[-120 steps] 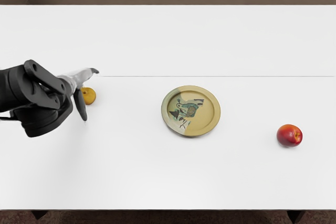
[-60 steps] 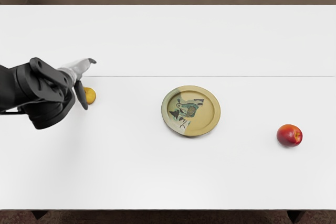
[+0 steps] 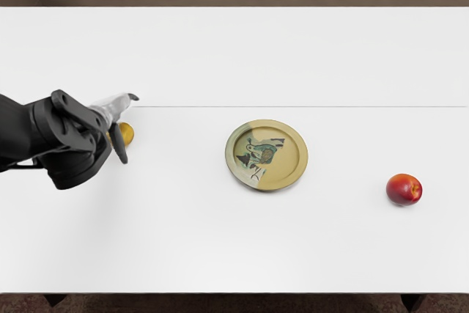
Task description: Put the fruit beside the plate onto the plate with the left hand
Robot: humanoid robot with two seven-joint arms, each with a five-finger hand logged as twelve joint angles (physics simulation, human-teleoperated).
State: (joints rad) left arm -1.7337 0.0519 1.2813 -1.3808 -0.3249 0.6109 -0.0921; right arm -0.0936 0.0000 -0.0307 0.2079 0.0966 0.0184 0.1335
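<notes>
My left hand [image 3: 82, 139] has edged right to the yellow fruit [image 3: 127, 134], fingers [image 3: 117, 146] apart, nothing gripped; fruit unlifted, nine o'clock of the plate [image 3: 300, 155].

- No readable words, labels, brands, numbers or signs anywhere in the head view
- Only a painted motif in teal and dark lines at the centre of the plate [image 3: 299, 153], with no legible letters or digits in it
</notes>
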